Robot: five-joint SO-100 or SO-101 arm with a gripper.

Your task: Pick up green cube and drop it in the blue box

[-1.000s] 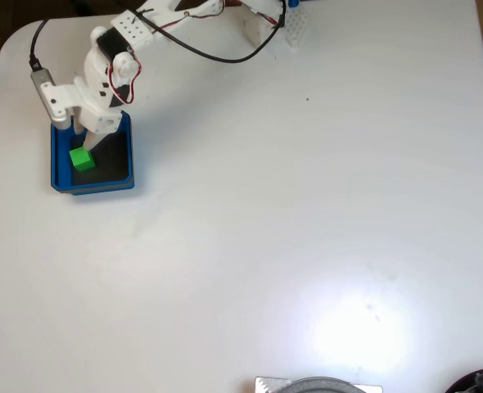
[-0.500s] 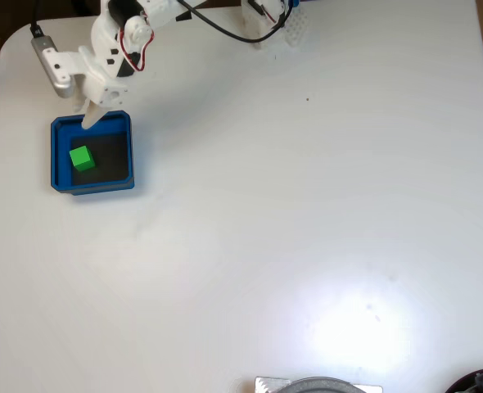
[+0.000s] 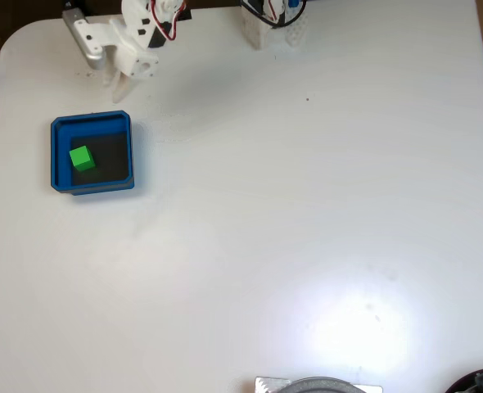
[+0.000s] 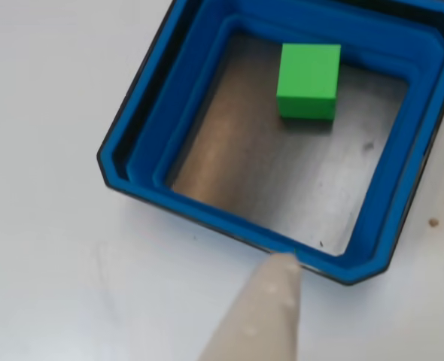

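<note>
Cube (image 3: 81, 158) rests inside box (image 3: 58, 152), left of centre in fixed view; gripper (image 3: 119, 83) hangs apart above box's upper-right corner, holding nothing, finger spread unclear.

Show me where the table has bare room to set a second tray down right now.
Bare table runs from the blue box right to the far edge and down to the grey object at the bottom edge. Crowded: the top-left corner, where the gripper hangs above the box holding the green cube.
</note>
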